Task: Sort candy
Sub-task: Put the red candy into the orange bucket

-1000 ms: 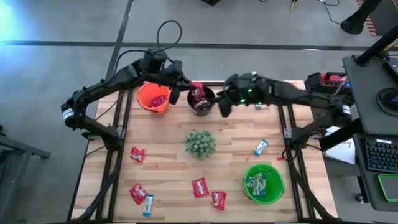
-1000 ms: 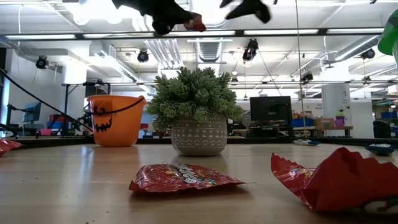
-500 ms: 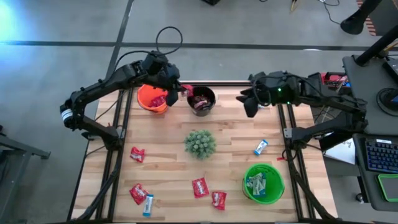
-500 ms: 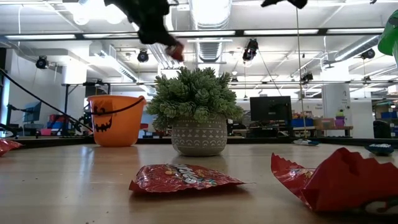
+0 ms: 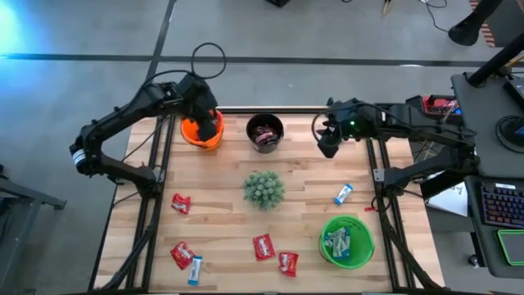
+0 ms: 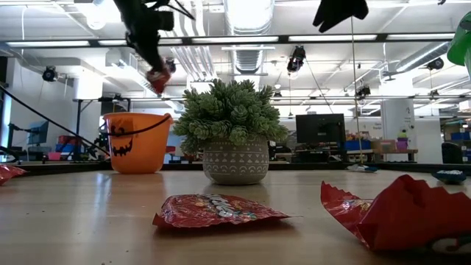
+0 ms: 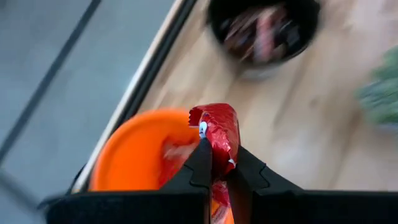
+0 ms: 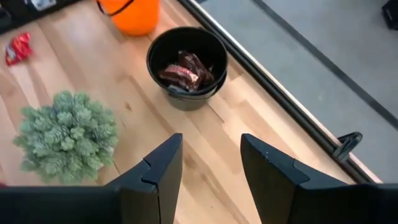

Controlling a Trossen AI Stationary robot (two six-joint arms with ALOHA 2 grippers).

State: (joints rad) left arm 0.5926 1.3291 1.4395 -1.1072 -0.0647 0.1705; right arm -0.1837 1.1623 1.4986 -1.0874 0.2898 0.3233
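Dropping red crinkly wrapped candy (image 7: 217,134) | left gripper (image 7: 219,167) pinching it above round orange plastic bucket (image 7: 134,155) | centre first, then release | right gripper (image 8: 210,163) spread, idle

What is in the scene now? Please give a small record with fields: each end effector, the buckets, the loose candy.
left end effector: shut on a red candy, above the orange bucket
right end effector: open, empty, over the table's far right part
orange bucket: holds red candy
black bucket: holds dark brown candy
green bucket: holds light blue and white candy
loose candy: red pieces and two light blue pieces on the table
plant: mid-table
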